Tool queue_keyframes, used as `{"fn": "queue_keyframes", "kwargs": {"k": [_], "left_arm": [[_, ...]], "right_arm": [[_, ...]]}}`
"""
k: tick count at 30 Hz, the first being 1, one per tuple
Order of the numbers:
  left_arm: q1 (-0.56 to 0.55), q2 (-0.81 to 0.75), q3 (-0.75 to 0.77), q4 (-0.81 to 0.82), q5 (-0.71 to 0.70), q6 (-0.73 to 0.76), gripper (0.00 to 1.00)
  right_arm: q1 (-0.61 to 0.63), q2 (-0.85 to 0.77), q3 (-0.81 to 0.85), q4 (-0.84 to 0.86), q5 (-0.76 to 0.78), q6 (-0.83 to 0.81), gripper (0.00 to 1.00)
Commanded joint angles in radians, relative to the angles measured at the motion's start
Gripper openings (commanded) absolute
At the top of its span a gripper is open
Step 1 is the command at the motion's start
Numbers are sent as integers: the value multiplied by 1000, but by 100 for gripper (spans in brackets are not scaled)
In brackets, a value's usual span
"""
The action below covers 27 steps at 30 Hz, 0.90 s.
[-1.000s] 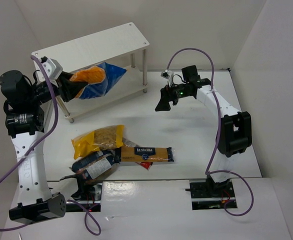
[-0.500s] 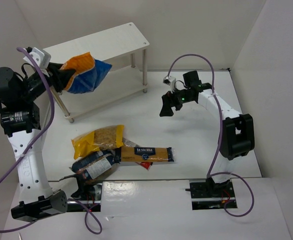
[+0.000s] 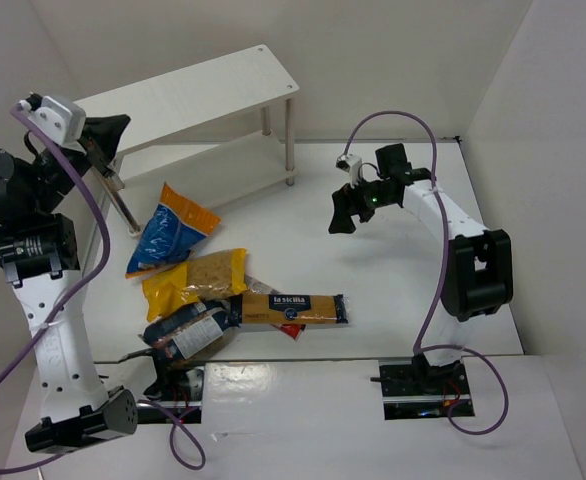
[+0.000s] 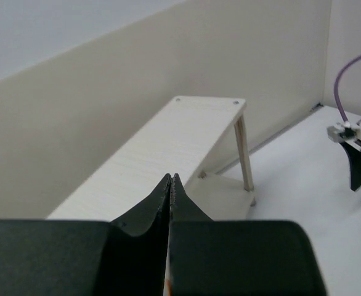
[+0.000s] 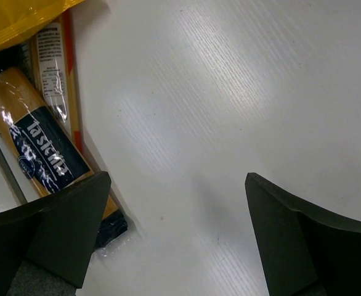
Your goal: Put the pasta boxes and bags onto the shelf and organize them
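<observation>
The white shelf [image 3: 195, 92] stands at the back left; its top board also shows in the left wrist view [image 4: 168, 145]. My left gripper [image 3: 119, 122] is shut with nothing between its jaws, held up at the shelf's left end [image 4: 170, 177]. The blue bag with the orange end [image 3: 168, 230] lies on the table in front of the shelf. The yellow bag [image 3: 198, 280], the dark bag [image 3: 188, 333] and the yellow-orange carton [image 3: 293, 308] lie in a cluster below it. My right gripper [image 3: 346, 210] is open above the table [image 5: 177, 185], with the carton [image 5: 42, 151] to its left.
White walls close in the table at the back, left and right. A purple cable [image 3: 393, 115] loops above the right arm. The shelf's silver legs [image 3: 290, 150] stand on the table between the two grippers.
The blue bag has left my left gripper and dropped from shelf height onto the table. The left gripper has risen, shut. The right gripper has drifted slightly right and down.
</observation>
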Motion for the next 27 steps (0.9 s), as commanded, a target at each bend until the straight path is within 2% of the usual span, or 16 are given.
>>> {"fn": "queue_keyframes", "kwargs": {"k": [1, 3, 4, 5, 6, 7, 9, 10, 14, 18, 24, 27], "left_arm": [[-44, -46, -69, -59, 47, 22, 0], [-57, -90, -140, -145, 87, 103, 0], [-58, -119, -163, -237, 87, 137, 10], [-67, -139, -190, -282, 87, 177, 38], [-67, -159, -221, -322, 87, 214, 55], [-67, -196, -276, -397, 60, 293, 68], [-67, -224, -325, -459, 20, 369, 84], [-77, -247, -371, -498, -29, 421, 100], [-88, -288, -534, -480, -175, 467, 100], [-88, -288, -675, -390, -256, 467, 100], [-97, -227, -726, -255, -413, 535, 100], [-107, -216, -772, -204, -436, 558, 100]], "right_arm": [[-1, -59, -3, -6, -27, -33, 98], [-1, -70, -3, -16, -43, -43, 98], [-1, -70, -3, -16, -61, -44, 98], [-1, -70, -3, -16, -61, -44, 98], [-1, -70, -3, -16, -76, -53, 98], [-1, -70, -12, -16, -96, -53, 98], [-1, -59, -25, -7, -116, -63, 98], [-1, -50, -25, -7, -127, -74, 98], [-1, -39, -34, -33, -152, -100, 98], [-1, -50, -66, -23, -152, -123, 98], [-1, -50, -66, -13, -152, -134, 98], [-1, -61, -75, -22, -161, -143, 98]]}}
